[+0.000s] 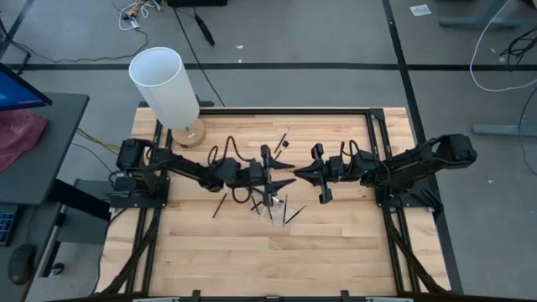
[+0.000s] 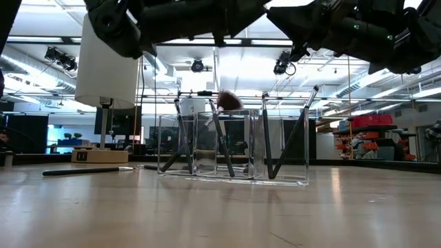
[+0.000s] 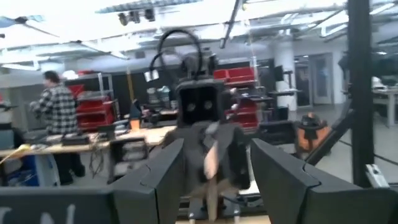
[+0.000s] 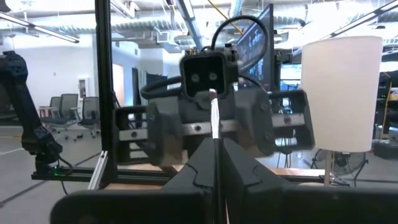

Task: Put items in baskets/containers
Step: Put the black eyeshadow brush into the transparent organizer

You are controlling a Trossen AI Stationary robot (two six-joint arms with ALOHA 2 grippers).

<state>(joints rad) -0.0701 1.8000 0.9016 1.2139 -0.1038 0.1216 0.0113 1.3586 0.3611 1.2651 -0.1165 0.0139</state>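
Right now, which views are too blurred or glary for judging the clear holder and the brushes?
Left wrist view: soft and smeared, ceiling lights washed out, the left arm's fingers blurred. Low view: backlit by the bright room, so the clear holder shows mainly by its edges. High view: evenly lit, but the brushes look tiny.

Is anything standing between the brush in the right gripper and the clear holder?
The left gripper does. The right gripper holds the brush in the air near the clear holder; the open left gripper faces it.
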